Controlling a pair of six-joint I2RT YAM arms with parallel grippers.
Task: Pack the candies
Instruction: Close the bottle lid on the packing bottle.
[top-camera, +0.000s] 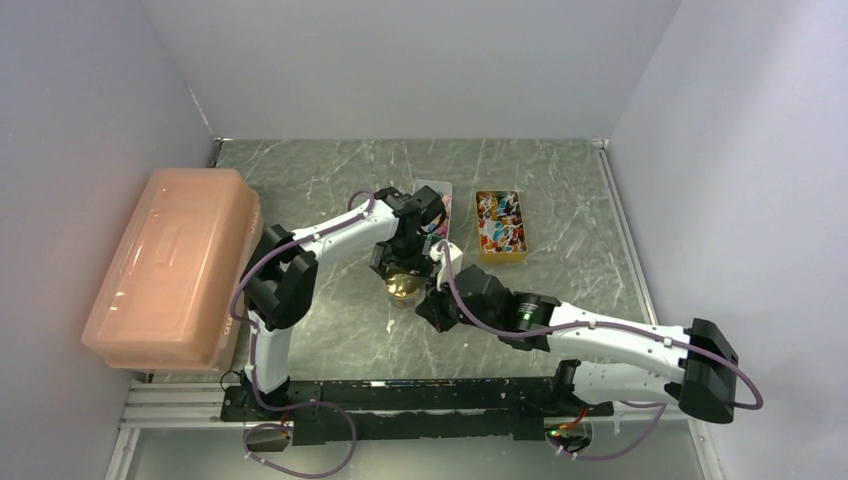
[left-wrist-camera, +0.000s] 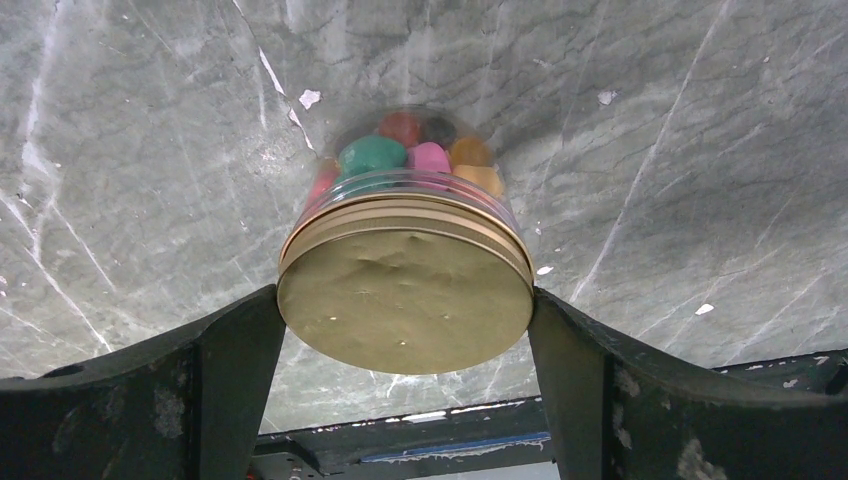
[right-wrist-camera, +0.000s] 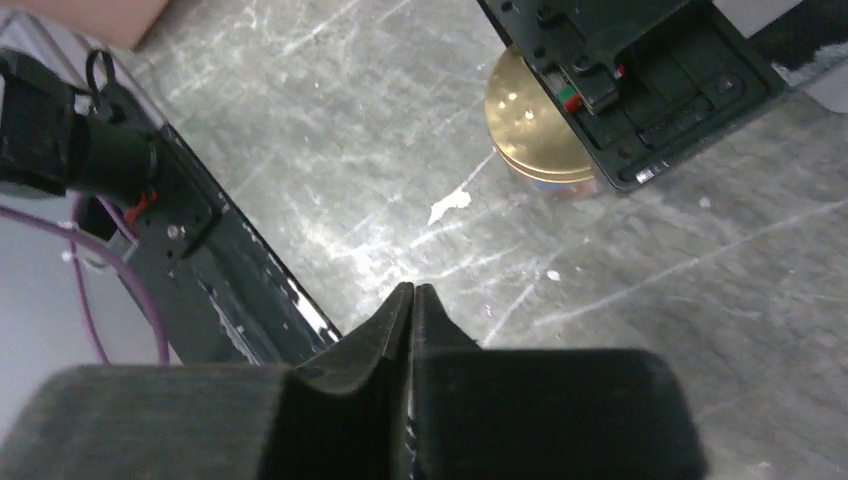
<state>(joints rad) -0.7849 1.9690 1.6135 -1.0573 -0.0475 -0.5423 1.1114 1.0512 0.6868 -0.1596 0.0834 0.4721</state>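
Lab booth: white walls (top-camera: 400, 60), marbled table (top-camera: 330, 330)

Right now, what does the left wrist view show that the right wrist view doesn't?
Left wrist only: candies seen through the clear wall of the jar, and the left hand open, a finger on either side of the gold lid.
Right wrist only: the right hand shut on nothing, the left arm's black housing covering part of the lid, and a corner of the pink box.
Both: the gold lid on the jar and the grey marble table.
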